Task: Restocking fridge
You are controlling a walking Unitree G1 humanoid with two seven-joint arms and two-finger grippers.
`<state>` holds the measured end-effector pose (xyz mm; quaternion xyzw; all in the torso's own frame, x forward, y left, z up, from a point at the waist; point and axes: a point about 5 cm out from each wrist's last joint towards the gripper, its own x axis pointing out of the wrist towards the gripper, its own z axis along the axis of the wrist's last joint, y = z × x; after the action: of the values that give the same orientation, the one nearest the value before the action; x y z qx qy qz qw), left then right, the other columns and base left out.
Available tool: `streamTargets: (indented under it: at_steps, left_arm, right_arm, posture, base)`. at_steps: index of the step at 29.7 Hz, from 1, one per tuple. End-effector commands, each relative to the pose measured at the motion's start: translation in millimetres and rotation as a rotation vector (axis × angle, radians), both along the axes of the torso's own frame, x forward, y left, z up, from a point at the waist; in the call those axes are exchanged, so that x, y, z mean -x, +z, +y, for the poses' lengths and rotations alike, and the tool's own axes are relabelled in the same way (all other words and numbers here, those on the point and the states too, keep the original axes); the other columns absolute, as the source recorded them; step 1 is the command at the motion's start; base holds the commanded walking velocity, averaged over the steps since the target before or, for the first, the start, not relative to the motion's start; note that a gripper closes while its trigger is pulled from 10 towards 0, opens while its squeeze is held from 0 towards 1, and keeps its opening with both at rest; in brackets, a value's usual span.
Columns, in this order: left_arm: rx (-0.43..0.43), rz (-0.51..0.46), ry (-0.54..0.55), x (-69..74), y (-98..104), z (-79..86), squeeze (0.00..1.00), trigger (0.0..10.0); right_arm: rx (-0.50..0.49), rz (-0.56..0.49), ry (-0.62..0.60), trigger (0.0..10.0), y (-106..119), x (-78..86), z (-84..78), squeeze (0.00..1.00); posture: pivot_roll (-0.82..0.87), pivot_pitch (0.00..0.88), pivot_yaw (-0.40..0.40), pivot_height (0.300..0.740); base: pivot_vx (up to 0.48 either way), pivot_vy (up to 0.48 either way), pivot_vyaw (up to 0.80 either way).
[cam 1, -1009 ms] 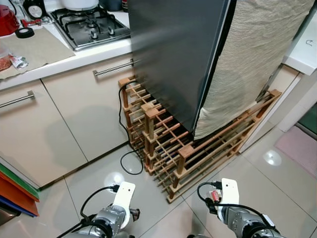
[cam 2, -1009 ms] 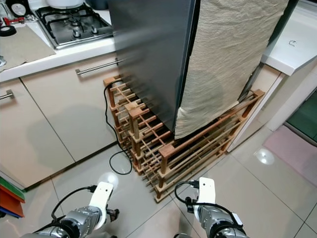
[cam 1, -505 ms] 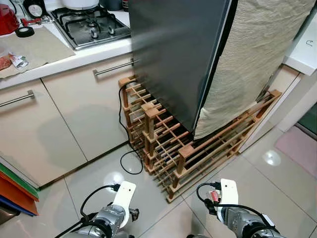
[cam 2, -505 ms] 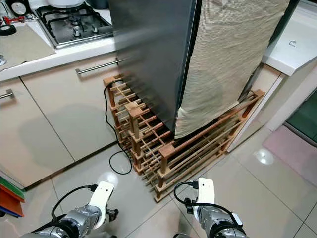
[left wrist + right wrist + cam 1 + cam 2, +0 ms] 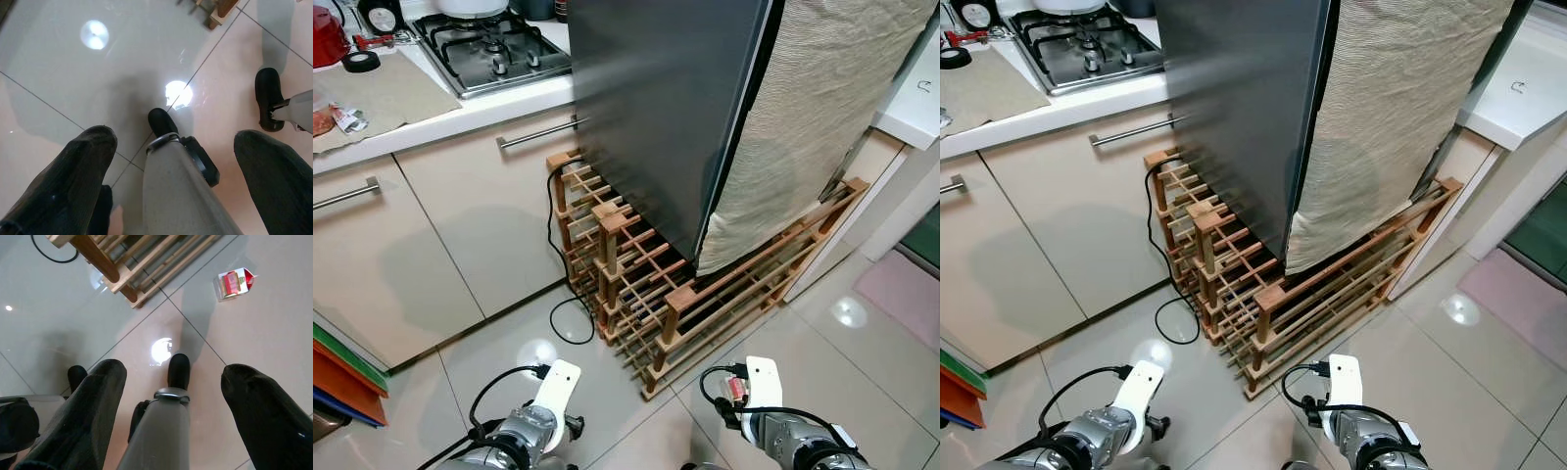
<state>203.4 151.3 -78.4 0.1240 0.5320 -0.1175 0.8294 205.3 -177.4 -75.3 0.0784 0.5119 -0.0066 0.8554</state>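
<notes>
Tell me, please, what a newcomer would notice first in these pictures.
The tall dark fridge catches the eye first, with a beige cloth hanging down its front. It stands on a wooden rack on the tiled floor, beside pale cabinets topped by a gas hob. A small red and white carton lies on the floor near the rack, and both open grippers, left and right, hang low over the tiles.

A tall dark grey fridge stands on a low wooden slatted rack, with a beige ribbed cloth hanging down its right side. To its left runs a white bench carrying a steel gas hob, above cream cabinets. A small red-and-white carton lies on the pale tiled floor, near the rack's corner.
</notes>
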Motion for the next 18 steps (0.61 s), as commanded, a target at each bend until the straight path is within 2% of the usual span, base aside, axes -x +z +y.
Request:
streamTargets:
  at_steps: [1, 2, 3, 8, 12, 18]
  left_arm:
    - [0.012, 0.004, 0.024, 1.4, -0.8, -1.4, 0.00, 10.0]
    - [0.048, 0.011, 0.090, 2.9, -1.6, -2.6, 0.00, 10.0]
    - [0.061, 0.009, 0.103, 2.7, -1.5, -3.1, 0.00, 10.0]
    - [0.095, 0.012, 0.101, 2.4, -1.2, -4.7, 0.00, 10.0]
    - [0.062, -0.016, 0.098, -0.1, -0.1, -2.7, 0.00, 10.0]
    - [0.068, 0.002, 0.054, 0.1, 0.0, -4.0, 0.00, 10.0]
  right_arm:
    - [-0.008, 0.004, -0.004, 10.0, 1.5, -2.1, -2.1, 0.00]
    - [-0.025, 0.003, -0.007, 10.0, 2.3, -3.2, -2.1, 0.00]
    - [-0.027, 0.004, 0.007, 10.0, 3.0, -4.3, -2.5, 0.00]
    - [0.011, -0.007, 0.007, 10.0, 7.1, -9.6, -12.1, 0.00]
    - [0.071, 0.007, 0.078, 10.0, 4.9, -4.6, -16.9, 0.00]
    - [0.036, 0.023, 0.078, 10.0, 1.4, 0.8, -11.8, 0.00]
  posture:
    - [0.07, 0.011, -0.019, 0.740]
    - [0.07, 0.016, -0.020, 0.740]
    - [0.08, 0.021, -0.018, 0.740]
    - [0.08, 0.023, -0.013, 0.740]
    - [0.08, 0.024, -0.018, 0.740]
    - [0.07, 0.024, -0.014, 0.740]
  base:
    - [0.000, 0.000, 0.00]
    - [0.000, 0.000, 0.00]
    - [0.000, 0.000, 0.00]
    - [0.000, 0.000, 0.00]
    - [0.000, 0.000, 0.00]
    - [0.000, 0.000, 0.00]
